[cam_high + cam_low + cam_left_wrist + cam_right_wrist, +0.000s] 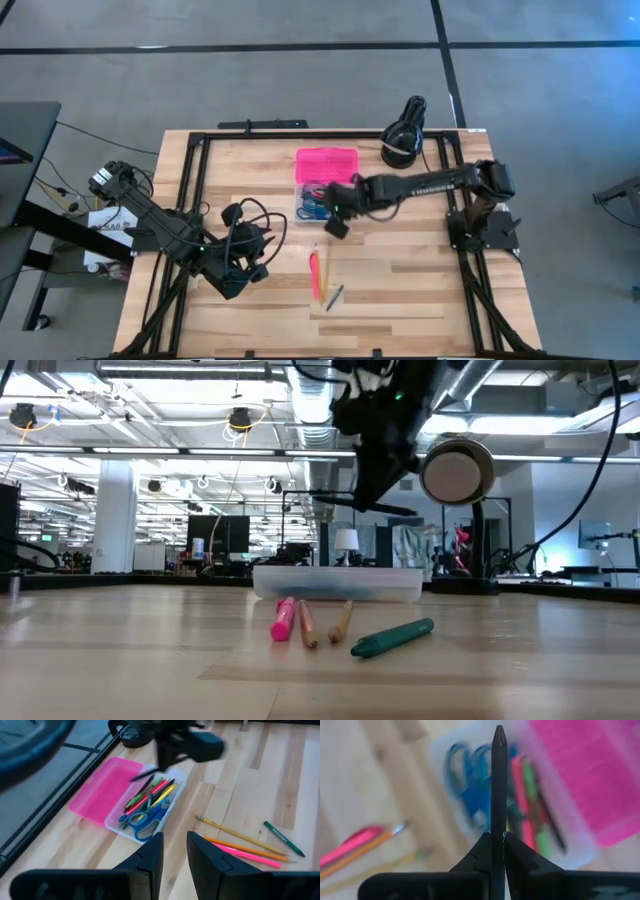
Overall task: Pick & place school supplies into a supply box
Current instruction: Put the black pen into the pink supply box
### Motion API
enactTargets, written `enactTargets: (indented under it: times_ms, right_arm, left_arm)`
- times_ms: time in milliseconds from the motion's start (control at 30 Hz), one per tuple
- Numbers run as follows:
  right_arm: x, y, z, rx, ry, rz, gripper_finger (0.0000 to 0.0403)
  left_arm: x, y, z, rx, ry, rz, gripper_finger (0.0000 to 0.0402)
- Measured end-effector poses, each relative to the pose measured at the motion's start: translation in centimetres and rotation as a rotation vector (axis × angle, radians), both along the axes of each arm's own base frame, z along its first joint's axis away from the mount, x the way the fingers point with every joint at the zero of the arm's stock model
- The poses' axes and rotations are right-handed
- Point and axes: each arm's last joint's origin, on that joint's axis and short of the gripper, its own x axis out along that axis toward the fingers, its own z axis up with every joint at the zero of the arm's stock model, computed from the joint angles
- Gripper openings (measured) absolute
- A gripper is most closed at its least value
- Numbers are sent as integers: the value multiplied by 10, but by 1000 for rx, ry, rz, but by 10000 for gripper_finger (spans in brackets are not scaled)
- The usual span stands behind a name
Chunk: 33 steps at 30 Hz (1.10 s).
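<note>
The supply box lies open at the table's middle far side. Its pink lid point(326, 162) is flat on the table and its clear base point(312, 203) holds blue scissors point(148, 818) and several pens. My right gripper point(336, 222) hovers over the base's near edge, shut on a black pen point(498, 780). A pink marker point(246, 855), an orange pencil point(250, 848), a yellow pencil point(235, 833) and a green marker point(284, 839) lie on the table in front of the box. My left gripper point(175, 854) is open and empty at the table's left near side. My right gripper pinches the black pen's shaft point(498, 839) between its two fingers, which lie along it. The pen's tip end point(499, 731) sticks out forward past the fingertips. The pen is lifted clear above the box base, roughly level in the low view point(378, 506).
A black round device point(403, 140) stands at the far right, behind the box. Black frame rails point(195, 180) run along the table's left and right sides. Bare wood point(420, 290) lies to the right of the loose pencils.
</note>
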Motion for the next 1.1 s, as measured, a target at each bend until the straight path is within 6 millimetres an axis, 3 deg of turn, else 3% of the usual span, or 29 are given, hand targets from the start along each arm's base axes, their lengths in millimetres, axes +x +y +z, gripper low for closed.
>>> enactTargets:
  times_ms: [100, 233, 300, 667, 900, 1100]
  right_arm:
    - [4, -19, 2, 3, -42, -14, 15]
    - [11, -28, 6, -13, -118, 32, 20]
    - [15, -29, 4, -34, -126, 63, 18]
    - [29, -30, -49, 37, 28, 89, 26]
    - [30, -31, -52, 31, 30, 92, 19]
    - [28, -36, -53, 38, 43, 76, 51]
  left_arm:
    - [0, 0, 0, -10, 2, -5, 80]
    - [0, -1, 0, -19, 9, -10, 80]
    - [0, -1, 0, -19, 9, -10, 80]
    - [0, -1, -2, -22, 24, -16, 80]
    - [-1, -1, -2, -28, 32, -15, 80]
    - [-1, -1, -2, -28, 31, -14, 80]
